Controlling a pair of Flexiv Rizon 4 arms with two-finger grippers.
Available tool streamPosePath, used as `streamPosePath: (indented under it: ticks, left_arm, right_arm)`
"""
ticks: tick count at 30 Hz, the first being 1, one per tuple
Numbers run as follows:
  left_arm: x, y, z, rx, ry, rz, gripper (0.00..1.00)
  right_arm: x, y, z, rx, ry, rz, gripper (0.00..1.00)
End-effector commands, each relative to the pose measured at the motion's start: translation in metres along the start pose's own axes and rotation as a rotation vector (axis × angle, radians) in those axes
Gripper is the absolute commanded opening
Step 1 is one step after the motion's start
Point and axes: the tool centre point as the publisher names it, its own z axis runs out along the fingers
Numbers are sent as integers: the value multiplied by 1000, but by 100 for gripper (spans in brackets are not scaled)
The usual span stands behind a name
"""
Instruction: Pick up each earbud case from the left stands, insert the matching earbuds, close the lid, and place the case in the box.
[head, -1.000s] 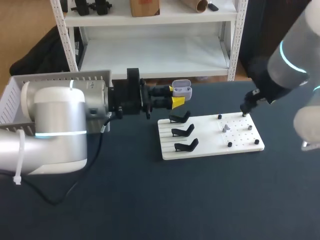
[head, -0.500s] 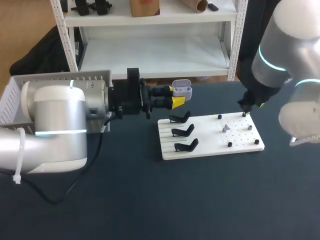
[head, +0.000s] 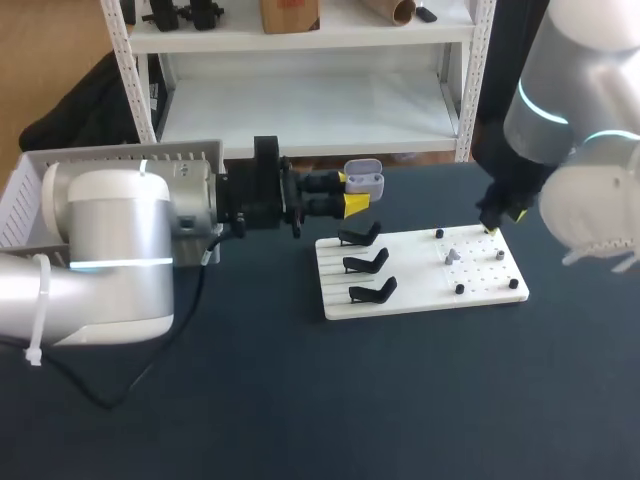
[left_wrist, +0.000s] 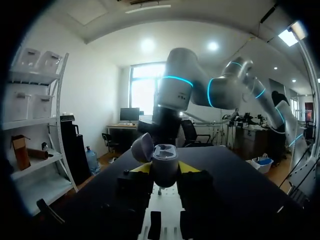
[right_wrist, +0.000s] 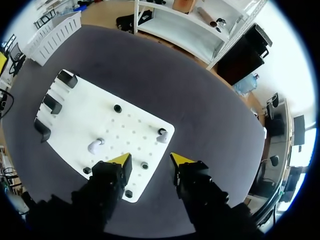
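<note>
Lavender earbud case (head: 364, 178) held aloft, open

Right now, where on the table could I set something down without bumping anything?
The table is bare all along the near side of the white board. It is crowded by the black stands, where the left gripper holds the earbud case, and under the right gripper.

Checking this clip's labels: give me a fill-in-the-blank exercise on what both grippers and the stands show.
The left gripper is shut on an earbud case whose lid is ____. All ____ black stands on the white board are empty. The right gripper, above the board's corner, holds ____.
Missing: open; three; nothing.
</note>
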Motion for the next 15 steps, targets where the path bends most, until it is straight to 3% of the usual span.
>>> streamPosePath:
  ticks: [1, 15]
  left_arm:
    - [1, -1, 0, -5, -5, 2, 0]
    - [1, -1, 0, -5, -5, 2, 0]
  right_arm:
    - [-10, -4, 8, -22, 36, -10, 47]
    - [-6, -10, 27, -26, 68, -6, 47]
